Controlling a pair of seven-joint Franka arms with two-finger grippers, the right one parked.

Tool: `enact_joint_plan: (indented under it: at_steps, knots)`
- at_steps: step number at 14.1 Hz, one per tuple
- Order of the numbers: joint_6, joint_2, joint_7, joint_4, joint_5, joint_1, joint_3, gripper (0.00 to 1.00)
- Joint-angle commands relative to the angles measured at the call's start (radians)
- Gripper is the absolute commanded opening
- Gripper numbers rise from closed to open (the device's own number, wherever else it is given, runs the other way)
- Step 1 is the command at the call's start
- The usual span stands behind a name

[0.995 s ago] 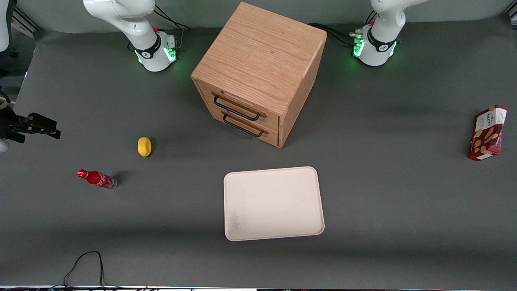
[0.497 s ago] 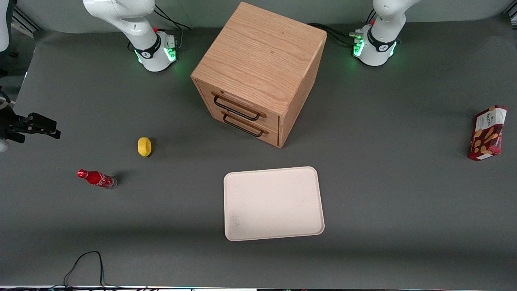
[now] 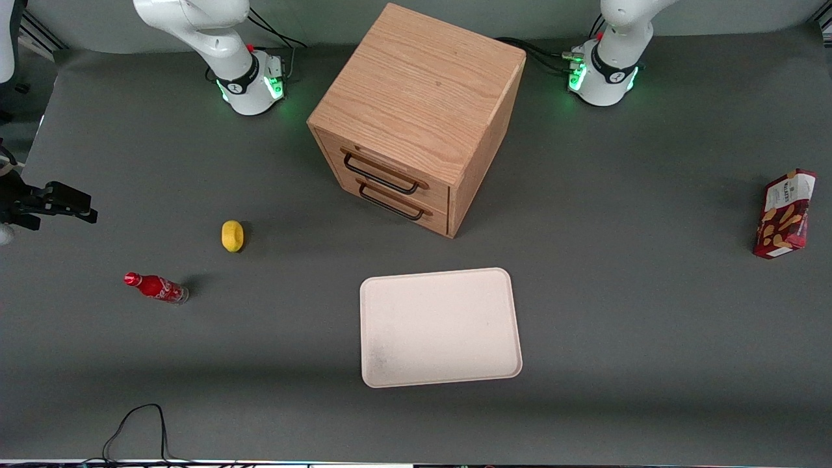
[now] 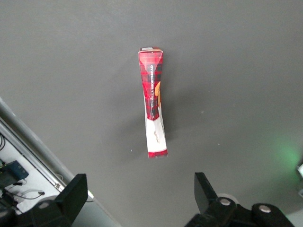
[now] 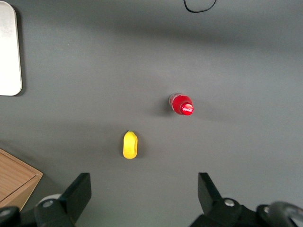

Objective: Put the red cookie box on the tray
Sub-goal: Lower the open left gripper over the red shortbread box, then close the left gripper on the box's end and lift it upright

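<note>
A wooden drawer cabinet (image 3: 416, 117) is standing at the upper centre of the front view, the largest thing on the dark grey table (image 3: 617, 312). Below it in the frame, nearer the camera, the cream-white tray (image 3: 441, 327) is lying flat with nothing on it.

The red cookie box (image 3: 784, 213) is standing on a narrow edge at the far right of the front view, at the working arm's end of the table and well apart from the tray.

In the wrist view the gripper (image 4: 137, 198) is hanging high above the box with its fingers spread wide and nothing between them. The box's long axis is running roughly crosswise to the line between the fingertips, so a descent should let the fingers close across its thin width.

A small red soda bottle (image 3: 156, 287) and a yellow lemon-like object (image 3: 232, 235) are resting at the left of the front view.
</note>
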Motion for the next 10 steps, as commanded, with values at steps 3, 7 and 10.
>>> enact_joint_plan:
  at_steps: [3,7,10]
  knots:
    - [0.278,-0.03,-0.004,-0.271,-0.014,0.019,-0.006,1.0]
    - [0.426,-0.009,-0.029,-0.386,-0.03,0.02,-0.005,0.99]
    - [0.489,0.033,-0.029,-0.408,-0.03,0.023,-0.006,0.99]
